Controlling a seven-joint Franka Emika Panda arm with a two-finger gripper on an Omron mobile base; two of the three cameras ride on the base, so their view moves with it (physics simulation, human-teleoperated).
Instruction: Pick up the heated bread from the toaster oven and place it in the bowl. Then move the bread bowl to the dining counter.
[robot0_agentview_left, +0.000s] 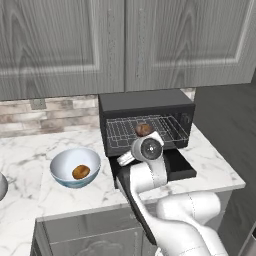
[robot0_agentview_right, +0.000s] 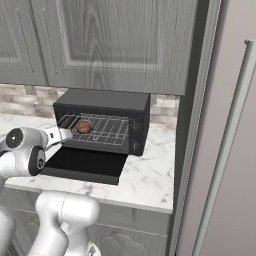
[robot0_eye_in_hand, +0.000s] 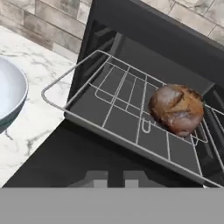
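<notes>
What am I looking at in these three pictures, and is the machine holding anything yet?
These are rendered pictures of a white robot arm in a kitchen. Two cameras ride on its base, behind it to the left and right; the third sits on its hand and looks along its fingers, which are open with nothing between them. On the marble counter stands a black toaster oven with its door dropped open. The dark bread lies on the wire rack, ahead of the fingers and not gripped. To the oven's left sits a pale bowl, already holding a golden-brown roll.
</notes>
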